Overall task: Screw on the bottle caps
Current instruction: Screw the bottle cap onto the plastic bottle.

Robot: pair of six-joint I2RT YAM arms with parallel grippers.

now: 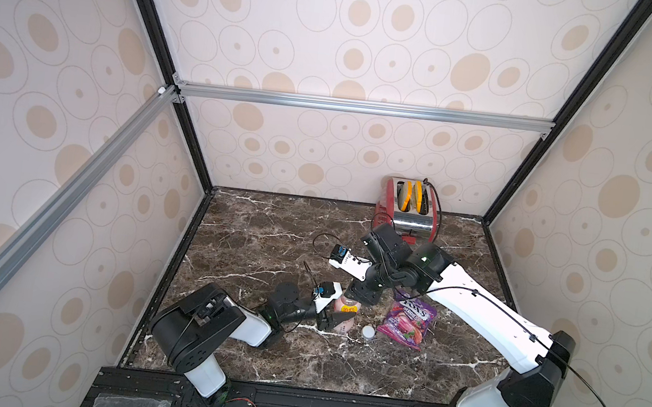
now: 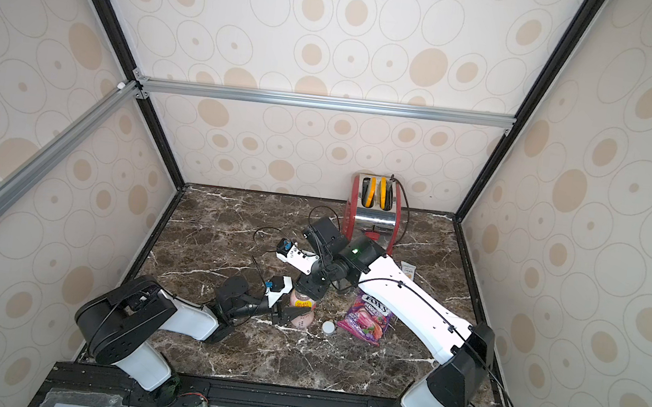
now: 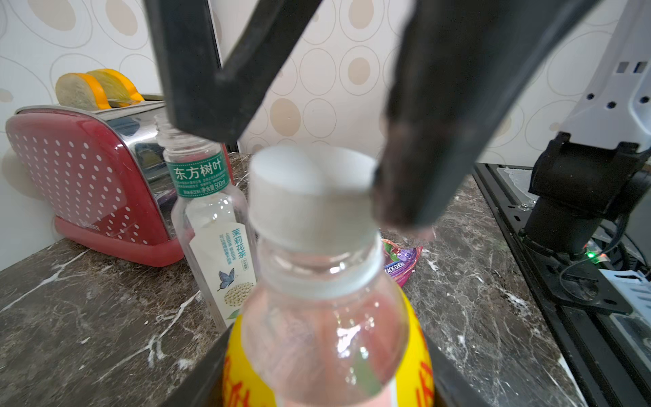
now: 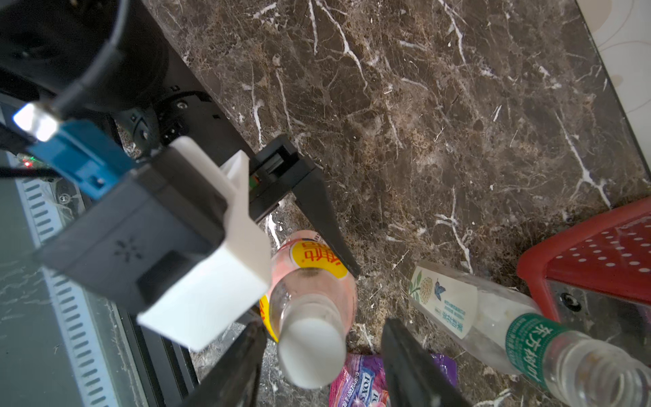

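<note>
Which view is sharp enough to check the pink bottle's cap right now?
Left wrist: cap soft, right claw's fingers smeared, clear bottle's label crisp. Right wrist: cap near the lens, blurred; marble sharp. Top views: sharp, but the right claw covers the cap.

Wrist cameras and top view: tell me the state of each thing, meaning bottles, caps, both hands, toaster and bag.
Pink bottle: upright, capped, gripped at the body.
Fitted cap: on the pink bottle's neck; tightness unclear.
Clear bottle: upright, neck open.
Loose cap: lying on the table.
Left hand: shut on the pink bottle.
Right hand: open, straddling the fitted cap.
Toaster: two slices sticking up.
Bag: lying flat.
</note>
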